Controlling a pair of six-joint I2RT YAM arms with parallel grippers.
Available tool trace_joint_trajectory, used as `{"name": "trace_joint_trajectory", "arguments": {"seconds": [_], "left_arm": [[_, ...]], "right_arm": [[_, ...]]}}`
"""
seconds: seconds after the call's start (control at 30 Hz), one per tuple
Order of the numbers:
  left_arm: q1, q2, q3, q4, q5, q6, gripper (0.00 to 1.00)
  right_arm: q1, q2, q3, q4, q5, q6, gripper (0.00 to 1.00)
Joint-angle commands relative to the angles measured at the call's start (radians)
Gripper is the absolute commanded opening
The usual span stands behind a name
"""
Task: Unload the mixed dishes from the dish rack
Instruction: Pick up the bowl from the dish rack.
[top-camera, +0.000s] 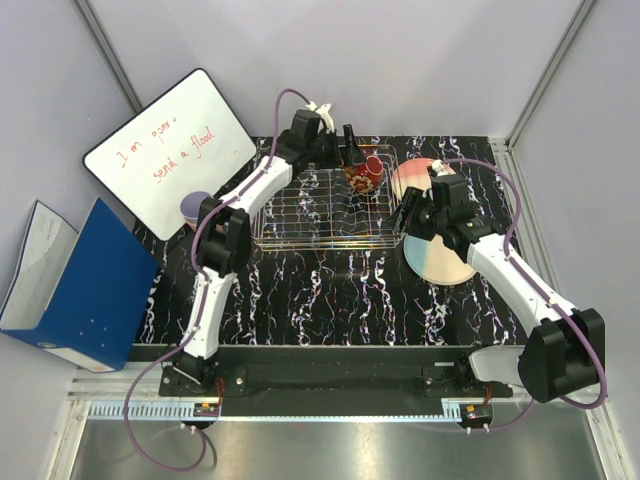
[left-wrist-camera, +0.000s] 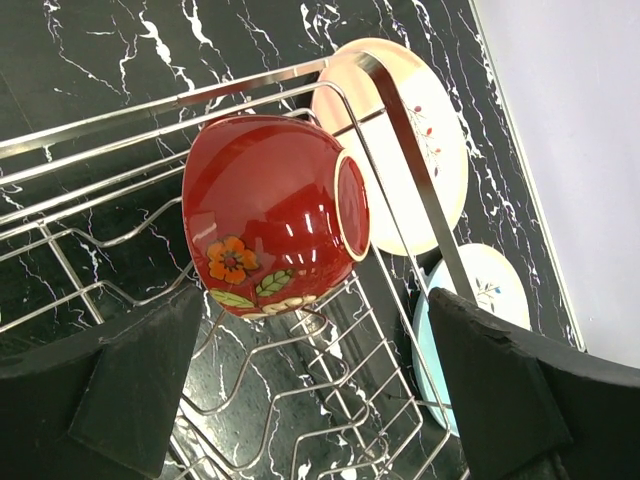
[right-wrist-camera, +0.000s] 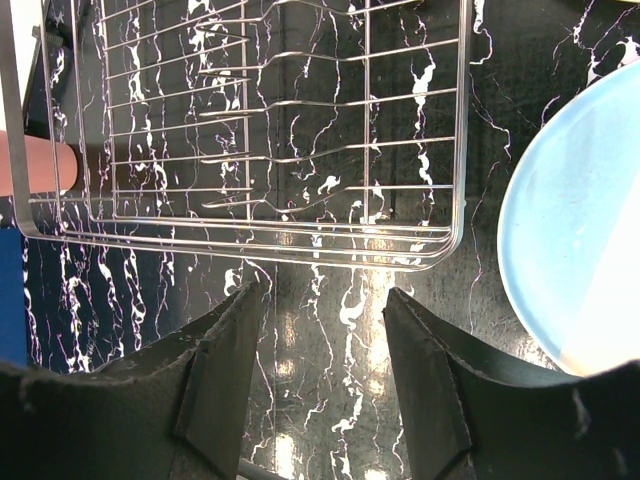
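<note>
The silver wire dish rack (top-camera: 300, 215) stands mid-table. The glossy red patterned bowl (left-wrist-camera: 270, 205) lies on its side in the rack's far right corner (top-camera: 362, 176). My left gripper (left-wrist-camera: 315, 335) is open and empty just above the bowl (top-camera: 350, 142). The pink/cream plate (top-camera: 412, 180) and the light-blue/cream plate (top-camera: 440, 258) lie on the table right of the rack. My right gripper (right-wrist-camera: 325, 300) is open and empty over bare table by the rack's near right corner (top-camera: 408, 218). The lavender cup (top-camera: 195, 207) stands left of the rack. A salmon-pink shape (right-wrist-camera: 35, 165) shows beyond the rack's side.
A white whiteboard (top-camera: 170, 150) with red writing leans at the back left. A blue binder (top-camera: 85, 285) lies off the table's left edge. The black marbled table (top-camera: 330, 300) is walled in by grey panels.
</note>
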Motion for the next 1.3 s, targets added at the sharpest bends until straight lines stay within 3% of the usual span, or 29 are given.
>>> {"name": "trace_joint_trajectory", "arguments": {"seconds": [0.0, 0.77, 1.0, 1.27], "left_arm": [[-0.003, 0.035, 0.074, 0.021, 0.0, 0.009, 0.99], [-0.02, 0.143, 0.128, 0.041, 0.074, -0.037, 0.99], [-0.032, 0.11, 0.119, -0.058, -0.111, 0.012, 0.99], [-0.048, 0.135, 0.176, -0.155, -0.152, 0.055, 0.99]], "right_arm": [[0.01, 0.009, -0.005, 0.041, -0.02, -0.002, 0.6], [0.009, 0.061, -0.041, 0.087, -0.075, 0.017, 0.6], [0.009, 0.055, -0.044, 0.09, -0.068, 0.012, 0.6], [0.009, 0.077, -0.044, 0.098, -0.08, 0.012, 0.6]]}}
